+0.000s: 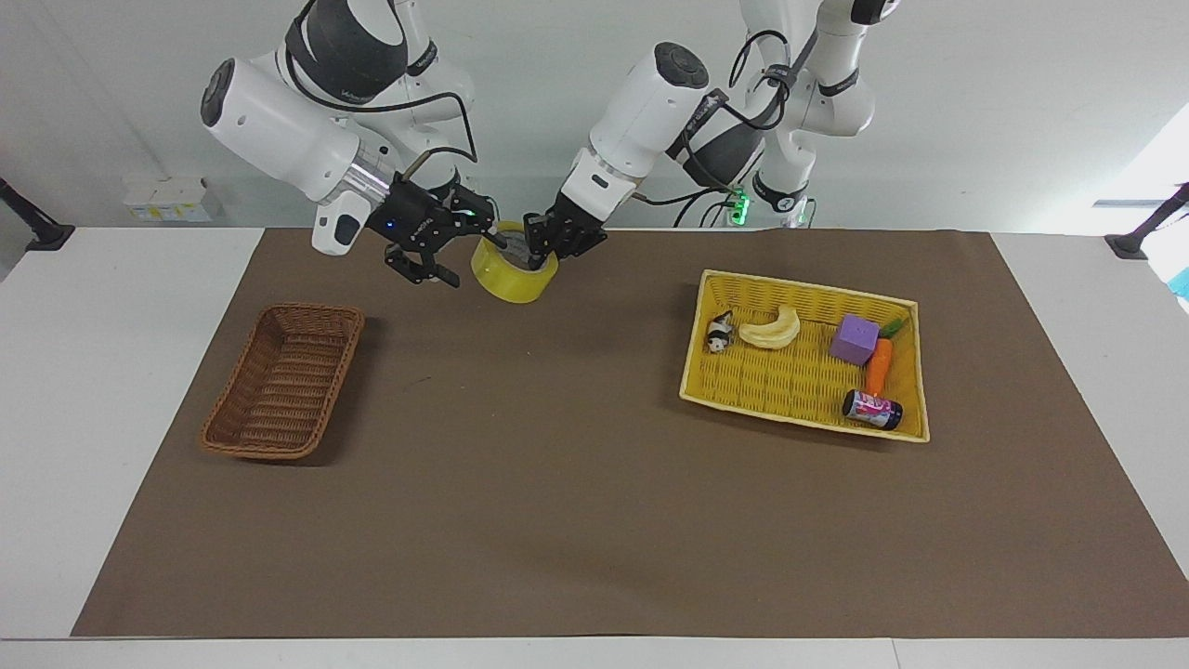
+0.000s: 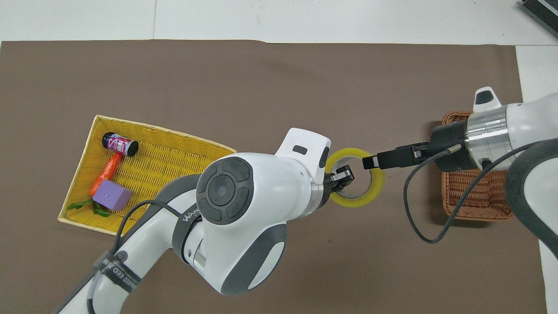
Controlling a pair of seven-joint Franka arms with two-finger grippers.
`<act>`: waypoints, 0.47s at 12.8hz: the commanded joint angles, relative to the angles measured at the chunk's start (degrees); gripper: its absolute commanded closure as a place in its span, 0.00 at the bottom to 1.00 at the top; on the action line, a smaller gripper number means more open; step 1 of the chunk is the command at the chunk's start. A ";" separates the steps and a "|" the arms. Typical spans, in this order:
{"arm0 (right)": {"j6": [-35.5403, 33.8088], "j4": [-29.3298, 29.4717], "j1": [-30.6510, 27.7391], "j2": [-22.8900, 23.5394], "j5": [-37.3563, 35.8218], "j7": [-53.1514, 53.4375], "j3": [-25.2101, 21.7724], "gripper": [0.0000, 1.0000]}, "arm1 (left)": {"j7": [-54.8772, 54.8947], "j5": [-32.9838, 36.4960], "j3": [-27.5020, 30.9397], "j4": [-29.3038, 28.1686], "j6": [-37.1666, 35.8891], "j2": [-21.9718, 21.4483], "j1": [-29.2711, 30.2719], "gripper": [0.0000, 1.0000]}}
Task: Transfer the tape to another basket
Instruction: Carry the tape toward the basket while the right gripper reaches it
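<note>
Facing view: the tape is up in the air over the brown mat on the table, at the robots' edge of the mat, well apart from the brown basket and toward the left arm's end of the table from it. The left claw is closed on the roll's wall, one finger inside the core and one outside, and carries it. The right claw is at the roll's other rim, one finger tip over the hole and the lower finger hanging outside the roll; its fingers stand apart, and I cannot tell whether they touch the tape. The brown basket sits on the mat with nothing in it. The yellow basket, well apart from the brown basket toward the left arm's end, holds a banana, a purple block, a carrot, a small can and a small black-and-white figure. Overhead view: the tape shows as a yellow ring between the two baskets, closer to the brown basket. The left claw pinches the ring's wall on the side away from the brown basket; the right claw overlaps the ring's rim on the brown basket's side. The right arm's wrist covers part of the brown basket.
</note>
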 commanded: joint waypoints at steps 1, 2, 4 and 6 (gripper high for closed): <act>0.45 -1.12 -0.71 -0.33 0.76 -3.78 0.04 0.00 | -0.10 -0.68 0.53 1.58 1.17 0.64 -0.60 1.00; 0.54 -1.20 -0.62 -0.42 0.75 -3.53 0.04 0.00 | -0.10 -0.68 0.44 1.58 2.47 1.07 -0.68 1.00; 0.98 -1.21 -0.01 -0.42 0.58 -2.83 0.04 0.08 | -0.02 -1.12 0.44 1.58 6.25 1.08 -0.86 1.00; 1.24 -1.21 0.08 -0.42 0.49 -1.95 0.13 0.10 | -0.45 -1.21 0.44 1.58 8.80 1.34 -1.82 1.00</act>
